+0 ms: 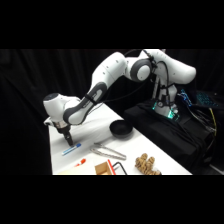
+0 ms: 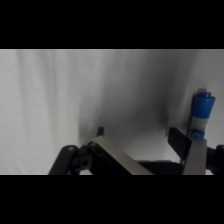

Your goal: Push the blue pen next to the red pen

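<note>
The blue pen (image 1: 71,149) lies on the white table (image 1: 95,125) near its left edge, bright blue end toward the right. My gripper (image 1: 66,138) hangs low just above and behind the pen's middle. In the wrist view the fingers of the gripper (image 2: 139,135) stand apart with bare table between them, so it is open and holds nothing. There the blue pen (image 2: 201,107) lies outside the right finger (image 2: 195,155), which hides part of its barrel. The red pen (image 1: 80,163) lies a short way in front of the blue one, near the table's front edge.
Grey metal tongs (image 1: 107,151) lie right of the pens. A black bowl (image 1: 121,129) stands further back. At the front edge sit a red-edged cardboard box (image 1: 107,168) and a pile of wooden pieces (image 1: 146,164). The table's left edge runs close by the gripper.
</note>
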### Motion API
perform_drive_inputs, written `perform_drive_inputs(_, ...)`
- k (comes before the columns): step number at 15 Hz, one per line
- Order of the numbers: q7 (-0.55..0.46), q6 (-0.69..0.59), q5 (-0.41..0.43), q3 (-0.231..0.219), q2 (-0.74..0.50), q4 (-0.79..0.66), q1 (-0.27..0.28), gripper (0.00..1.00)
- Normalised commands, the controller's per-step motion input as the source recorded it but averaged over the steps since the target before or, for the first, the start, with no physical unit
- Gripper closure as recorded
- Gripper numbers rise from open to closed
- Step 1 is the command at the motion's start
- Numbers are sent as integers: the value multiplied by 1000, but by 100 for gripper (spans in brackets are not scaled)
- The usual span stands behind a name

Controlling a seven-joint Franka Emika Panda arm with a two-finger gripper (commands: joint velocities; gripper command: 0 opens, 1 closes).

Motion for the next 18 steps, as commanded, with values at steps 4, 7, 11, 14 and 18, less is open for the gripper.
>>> perform_drive_inputs(4, -99, -68, -105, 44, 130, 252, 53, 0)
perform_drive_inputs(7, -56, -65, -125, 35, 101, 209, 90, 0)
perform_drive_inputs(11, -9, -47, -146, 29, 55, 135, 109, 0)
perform_drive_inputs(14, 36, -16, -152, 32, 26, 76, 120, 0)
perform_drive_inputs(18, 65, -3, -158, 32, 12, 48, 106, 0)
